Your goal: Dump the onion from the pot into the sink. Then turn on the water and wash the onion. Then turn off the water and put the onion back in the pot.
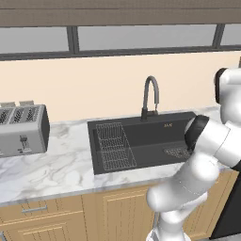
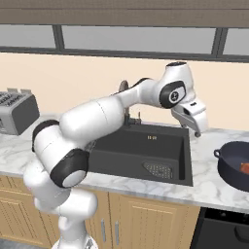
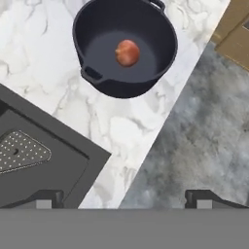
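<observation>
The onion [image 3: 127, 52], a small orange-red ball, lies inside the dark pot [image 3: 97, 29] on the marble counter to the right of the sink [image 2: 121, 146]. At the right edge of the right base view, the pot [image 2: 231, 168] shows a sliver of the onion [image 2: 244, 168]. My gripper [image 2: 195, 130] hangs above the counter strip between sink and pot, pointing down. It is open, with its fingertips [image 3: 46, 199] wide apart and nothing between them. The pot sits ahead of the gripper [image 3: 125, 199], apart from it. No water runs from the faucet [image 1: 150, 96].
A silver toaster [image 1: 21, 129] stands on the counter left of the sink. A wire rack [image 1: 113, 146] fills the basin's left part, with the drain [image 2: 158, 170] at its right. Beyond the counter edge lies grey floor [image 3: 204, 131]. A wall with windows stands behind.
</observation>
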